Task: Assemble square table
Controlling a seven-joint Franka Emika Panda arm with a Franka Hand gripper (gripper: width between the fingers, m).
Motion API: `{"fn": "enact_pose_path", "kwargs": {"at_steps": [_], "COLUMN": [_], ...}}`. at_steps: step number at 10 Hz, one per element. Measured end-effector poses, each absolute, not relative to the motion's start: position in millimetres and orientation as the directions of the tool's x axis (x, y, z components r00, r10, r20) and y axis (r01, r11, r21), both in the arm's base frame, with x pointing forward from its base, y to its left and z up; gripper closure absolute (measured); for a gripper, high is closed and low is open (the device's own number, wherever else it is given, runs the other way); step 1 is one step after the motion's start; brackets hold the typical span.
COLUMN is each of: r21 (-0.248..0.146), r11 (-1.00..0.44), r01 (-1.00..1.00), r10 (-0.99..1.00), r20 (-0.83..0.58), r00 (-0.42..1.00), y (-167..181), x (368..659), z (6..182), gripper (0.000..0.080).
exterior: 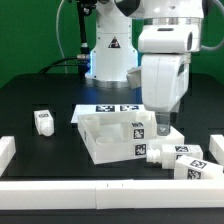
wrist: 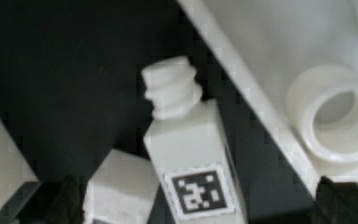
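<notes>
Gripper (wrist: 194,208) open: jaws stand spread to either side of a leg (wrist: 181,140), not closed on it. The leg lies directly beneath, its long axis running away from the wrist and its threaded end leading, just beside the table slab (exterior: 108,138) and near a corner socket (wrist: 345,110). The jaw tips are in view, with no contact seen. A neighbouring leg is only partly seen.

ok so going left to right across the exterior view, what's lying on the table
left white bar → lone leg → square tabletop → cluster of legs → right white bar
</notes>
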State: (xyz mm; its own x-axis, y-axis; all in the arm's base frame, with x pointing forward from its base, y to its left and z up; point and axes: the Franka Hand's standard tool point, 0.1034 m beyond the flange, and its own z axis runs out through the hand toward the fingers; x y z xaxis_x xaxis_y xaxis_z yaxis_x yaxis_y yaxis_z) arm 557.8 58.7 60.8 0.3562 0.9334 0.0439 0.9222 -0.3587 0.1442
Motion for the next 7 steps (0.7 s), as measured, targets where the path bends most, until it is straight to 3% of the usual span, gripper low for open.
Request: {"fn": "enact_pose_path", "kwargs": {"at_steps": [2,4,7], "r21": [0.137,0.096,0.088], "r11": [-0.371,-0.454,-0.494], "r01": [0.919,0.886,0.865], "r10": [0.929,0.891,0.869], "r20": [0.040,0.022,0.039], "r00": [0.369,0.454,0.493], "y": [59.1,75.0,82.8], "x": [556.5,563.6,573.4], "z": [60.6,63.0,50.3], "gripper": [0.0149,0.0149,0.0149]}}
